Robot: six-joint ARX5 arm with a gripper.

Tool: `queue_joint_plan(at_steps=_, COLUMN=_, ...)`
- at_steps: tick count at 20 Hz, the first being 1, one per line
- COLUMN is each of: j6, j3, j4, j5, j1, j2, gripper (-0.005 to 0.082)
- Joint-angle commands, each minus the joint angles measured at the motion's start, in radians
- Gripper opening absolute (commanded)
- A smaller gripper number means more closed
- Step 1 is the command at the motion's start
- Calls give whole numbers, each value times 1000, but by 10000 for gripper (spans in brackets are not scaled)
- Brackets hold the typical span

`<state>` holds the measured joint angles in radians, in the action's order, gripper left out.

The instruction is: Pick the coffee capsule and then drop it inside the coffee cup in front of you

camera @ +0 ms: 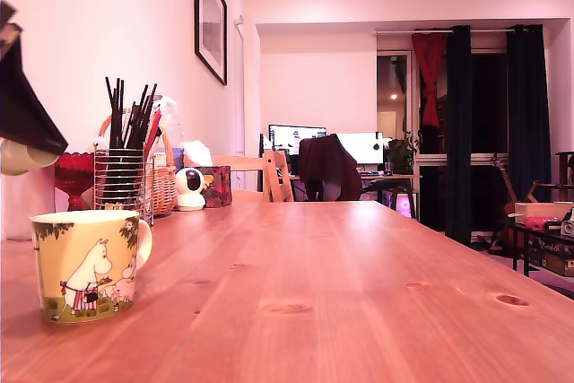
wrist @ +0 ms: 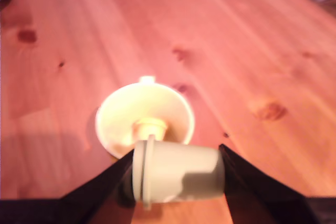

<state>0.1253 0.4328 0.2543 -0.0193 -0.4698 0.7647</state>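
Capsule [wrist: 176, 176] held crosswise between the fingers of the gripper [wrist: 176, 178], long axis lying sideways, rim toward one finger; grasp closed on it. Cup [wrist: 145, 115] directly below and slightly ahead, mouth open upward, standing on the table [wrist: 252, 51]. Exterior view: cup [camera: 87, 264] at left, gripper [camera: 22, 109] well above it. Judgement: release should need only slight forward centring.

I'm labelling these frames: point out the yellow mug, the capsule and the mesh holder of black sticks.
Pale yellow ceramic mug [camera: 85, 266], exterior view, printed side.
Cream plastic coffee capsule [wrist: 178, 174], wrist view, body.
Wire-mesh holder of black sticks [camera: 121, 181], exterior view, mesh front.
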Motion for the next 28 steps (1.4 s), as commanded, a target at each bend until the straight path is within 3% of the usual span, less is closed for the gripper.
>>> queue_joint_plan(at_steps=1, j6=9, j3=35, j4=39, j5=-3, j1=8, j2=44, gripper=180)
queue_joint_plan(at_steps=14, j6=-2, j3=387, j4=255, j5=-93, j1=82, j2=467, gripper=180)
queue_joint_plan(at_steps=20, j6=-38, j3=418, j4=255, j5=-96, j1=95, j2=598, gripper=180)
queue_joint_plan(at_steps=28, j6=-47, j3=418, j4=246, j5=-92, j1=101, j2=604, gripper=180)
